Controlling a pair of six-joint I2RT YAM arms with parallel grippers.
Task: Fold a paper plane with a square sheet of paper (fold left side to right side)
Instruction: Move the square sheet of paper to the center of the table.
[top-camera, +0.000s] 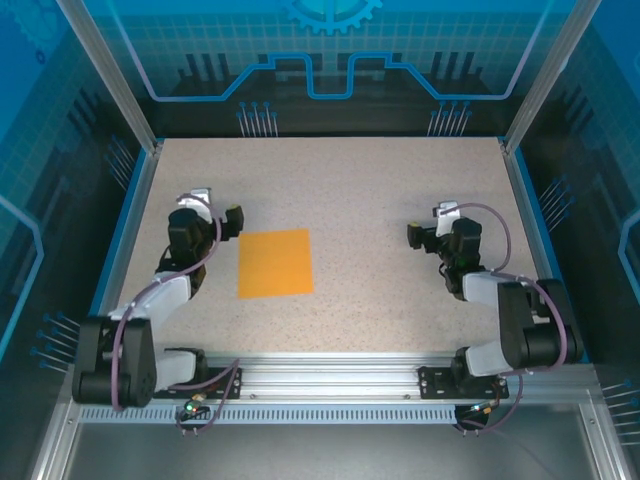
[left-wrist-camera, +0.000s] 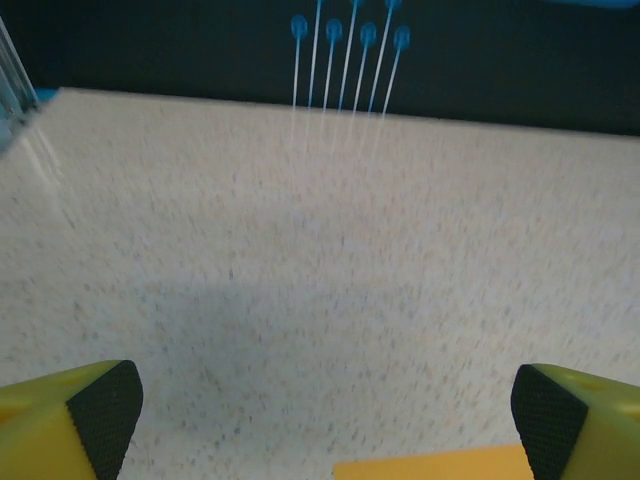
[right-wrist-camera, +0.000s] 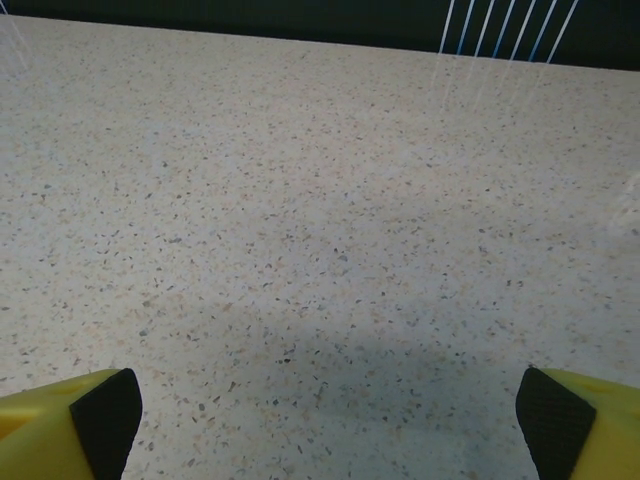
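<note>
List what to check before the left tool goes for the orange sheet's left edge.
1. Square sheet of paper lies flat and unfolded on the table: ok.
2. Left tool open, holding nothing: ok.
3. Right tool open, holding nothing: ok.
4. Left tool near the sheet's left edge, not touching it: ok.
5. Left edge lifted enough to grip: cannot tell.

Speckled table (top-camera: 400, 300) bears flat orange sheet (top-camera: 275, 263).
</note>
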